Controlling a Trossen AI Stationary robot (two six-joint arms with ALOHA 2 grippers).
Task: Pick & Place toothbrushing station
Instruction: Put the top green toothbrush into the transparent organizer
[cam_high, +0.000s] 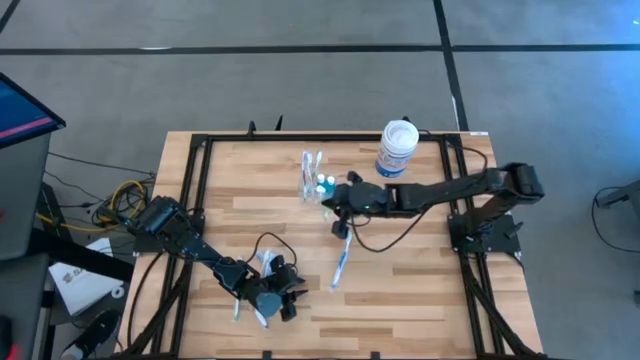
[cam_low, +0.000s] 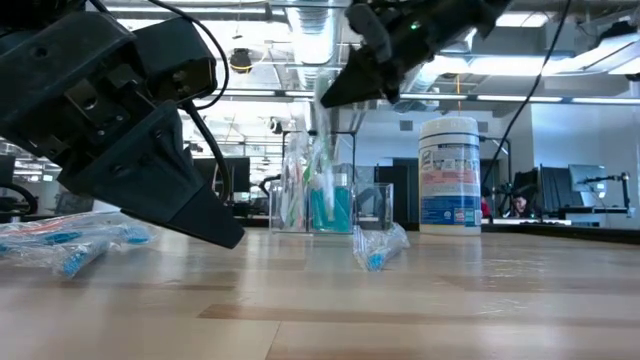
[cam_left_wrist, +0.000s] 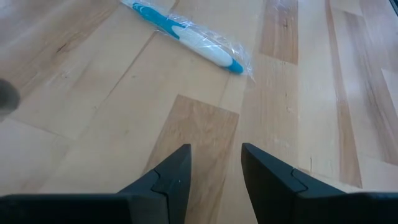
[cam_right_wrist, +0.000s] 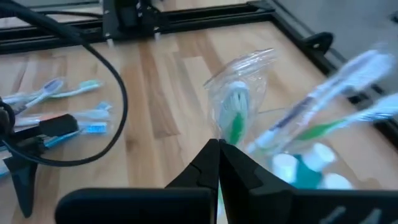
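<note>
The station (cam_high: 318, 186) (far middle) could tip if my right gripper (cam_right_wrist: 219, 163), pinching a wrapped brush (cam_right_wrist: 235, 102), bumps it. Left gripper (cam_left_wrist: 214, 171) is part-open, empty.

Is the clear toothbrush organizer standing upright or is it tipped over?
Upright: the organizer stands flat on the table, its walls vertical, with wrapped brushes poking up.
</note>
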